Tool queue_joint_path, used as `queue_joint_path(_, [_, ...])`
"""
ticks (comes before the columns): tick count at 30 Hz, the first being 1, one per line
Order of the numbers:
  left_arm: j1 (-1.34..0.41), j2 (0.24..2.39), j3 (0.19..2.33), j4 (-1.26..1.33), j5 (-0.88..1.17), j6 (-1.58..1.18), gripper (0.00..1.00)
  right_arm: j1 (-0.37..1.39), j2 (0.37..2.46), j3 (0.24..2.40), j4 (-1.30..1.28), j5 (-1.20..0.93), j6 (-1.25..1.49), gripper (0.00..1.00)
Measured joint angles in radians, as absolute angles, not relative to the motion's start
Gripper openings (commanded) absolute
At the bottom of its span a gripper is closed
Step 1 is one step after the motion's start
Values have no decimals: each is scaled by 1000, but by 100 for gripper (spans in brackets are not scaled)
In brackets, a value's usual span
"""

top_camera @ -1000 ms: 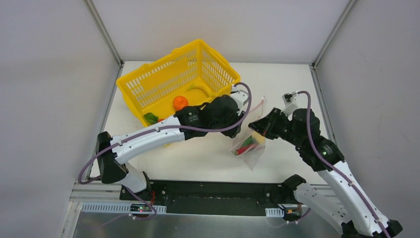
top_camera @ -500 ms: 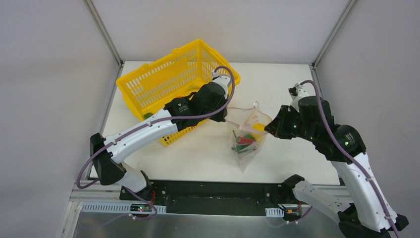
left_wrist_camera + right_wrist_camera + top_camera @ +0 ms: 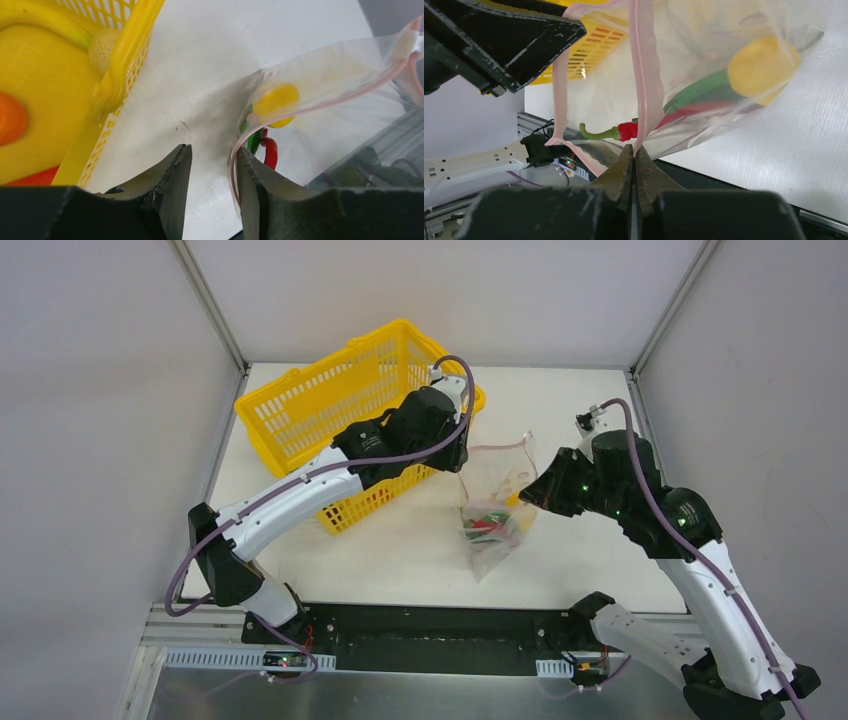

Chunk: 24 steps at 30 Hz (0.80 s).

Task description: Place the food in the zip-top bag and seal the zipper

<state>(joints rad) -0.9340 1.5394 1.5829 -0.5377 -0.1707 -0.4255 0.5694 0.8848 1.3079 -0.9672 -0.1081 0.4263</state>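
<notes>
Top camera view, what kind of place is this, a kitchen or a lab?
Probably a robot test cell, not a kitchen: bare grey panel walls, a left arm and right arm mounted at the white table's edge, and toy food in a yellow basket.

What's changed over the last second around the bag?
The right gripper kept holding the bag up. The left gripper swung over to the bag's mouth, pulled it wide, then let go; its jaws now stand open beside the rim. Unchanged: right gripper clamped on the zipper strip, food inside, basket in place.
</notes>
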Motion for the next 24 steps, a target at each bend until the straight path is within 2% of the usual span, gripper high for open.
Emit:
queue_joint_path(3, [-934,1543,1613,-543,-141,-405,66,569,884,1276,-919,-101,462,0])
queue_joint_path(11, [-933,1530,1631,-559,-53,-343,87,569,891,1228,-838,-91,511,0])
queue_joint_path(17, [-885,1450,1631,-587,-34,-302,99,569,920,1229,-817,-90,508,0])
queue_joint_path(24, [-738,1329,1622,-607,-36,-270,99,569,934,1227,-789,-97,508,0])
